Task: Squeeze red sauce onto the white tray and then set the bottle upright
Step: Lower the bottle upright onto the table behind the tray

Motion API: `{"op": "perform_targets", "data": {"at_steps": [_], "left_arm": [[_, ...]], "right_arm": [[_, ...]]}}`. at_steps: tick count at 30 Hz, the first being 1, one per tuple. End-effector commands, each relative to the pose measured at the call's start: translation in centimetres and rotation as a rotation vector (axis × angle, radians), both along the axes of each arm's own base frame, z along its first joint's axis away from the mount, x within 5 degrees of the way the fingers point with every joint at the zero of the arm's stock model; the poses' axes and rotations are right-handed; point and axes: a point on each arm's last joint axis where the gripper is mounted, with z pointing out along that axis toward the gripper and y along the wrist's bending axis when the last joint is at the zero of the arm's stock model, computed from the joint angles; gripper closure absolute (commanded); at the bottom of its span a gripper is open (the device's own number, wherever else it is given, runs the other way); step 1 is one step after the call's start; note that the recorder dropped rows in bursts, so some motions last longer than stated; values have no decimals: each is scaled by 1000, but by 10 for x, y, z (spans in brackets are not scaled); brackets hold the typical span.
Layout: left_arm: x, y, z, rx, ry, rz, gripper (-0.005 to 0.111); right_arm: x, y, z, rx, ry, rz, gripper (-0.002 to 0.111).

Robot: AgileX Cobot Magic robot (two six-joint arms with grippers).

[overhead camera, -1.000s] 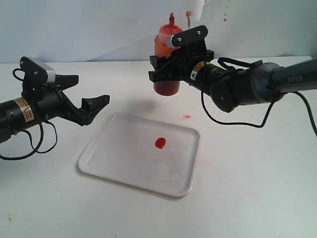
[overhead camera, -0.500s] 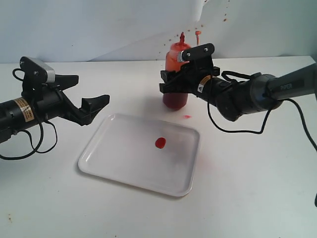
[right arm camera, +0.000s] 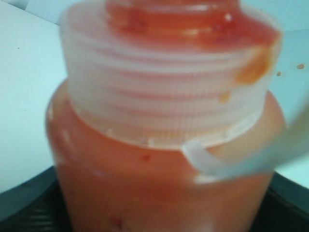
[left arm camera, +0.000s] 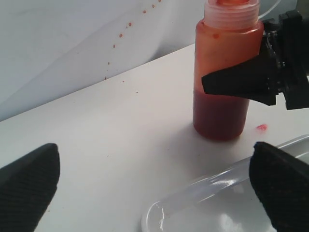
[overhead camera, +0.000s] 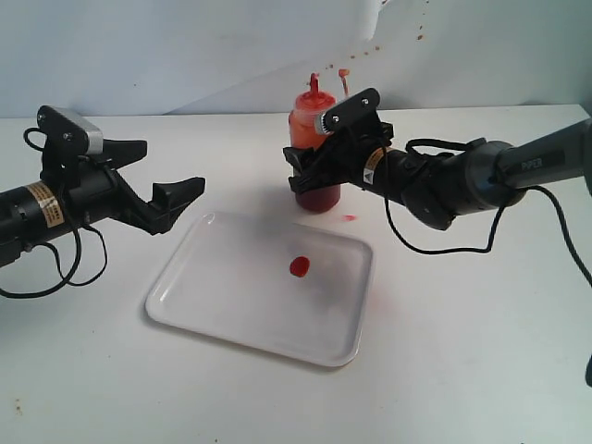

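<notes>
The bottle [overhead camera: 306, 122], orange-tinted with a red nozzle and dark sauce low inside, stands upright on the table just behind the white tray [overhead camera: 213, 305]. My right gripper [overhead camera: 316, 172] is shut around its middle; in the left wrist view one black finger [left arm camera: 244, 80] crosses the bottle [left arm camera: 219, 118]. The right wrist view is filled by the bottle [right arm camera: 159, 183] and its ribbed collar. A round blob of red sauce [overhead camera: 299, 266] lies near the tray's middle. My left gripper [overhead camera: 171, 166] hangs open left of the tray's far corner, holding nothing.
A tiny pale-red smear [overhead camera: 349, 218] marks the table between bottle and tray. Red splatter dots [overhead camera: 370, 46] speckle the back wall above the bottle. The tray's rim [left arm camera: 227, 181] lies close under the left gripper [left arm camera: 154, 188].
My right gripper has brought the bottle down from the air onto the table behind the tray, shifting it slightly left in the last half second. The left arm has not moved.
</notes>
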Motion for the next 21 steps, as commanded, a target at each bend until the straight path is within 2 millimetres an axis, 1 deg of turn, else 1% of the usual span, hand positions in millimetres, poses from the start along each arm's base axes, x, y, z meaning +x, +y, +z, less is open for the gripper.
{"op": "perform_targets", "data": {"at_steps": [1, 4, 8, 10, 11, 13, 14, 15, 16, 17, 18, 21], "left_arm": [[0, 0, 3, -14, -8, 2, 3], [0, 0, 3, -14, -8, 2, 3], [0, 0, 3, -14, -8, 2, 3], [0, 0, 3, -14, -8, 2, 3], [0, 0, 3, -14, -8, 2, 3], [0, 0, 3, -14, -8, 2, 3], [0, 0, 3, -14, -8, 2, 3], [0, 0, 3, -14, -8, 2, 3], [0, 0, 3, -14, -8, 2, 3], [0, 0, 3, -14, -8, 2, 3], [0, 0, 3, -14, -8, 2, 3], [0, 0, 3, -14, -8, 2, 3]], "right_arm": [[2, 4, 7, 45, -51, 21, 108], [2, 4, 5, 46, -48, 20, 108], [4, 4, 9, 93, -72, 6, 108], [4, 4, 9, 93, -71, 6, 101], [4, 4, 9, 91, -68, 5, 95], [4, 4, 8, 85, -59, 1, 78], [4, 4, 8, 98, -50, -2, 67], [4, 3, 8, 129, -25, -16, 38], [5, 2, 8, 145, -19, -35, 25], [6, 1, 9, 166, -13, -62, 7], [6, 1, 9, 167, -12, -63, 3], [6, 1, 9, 161, -9, -63, 3]]}}
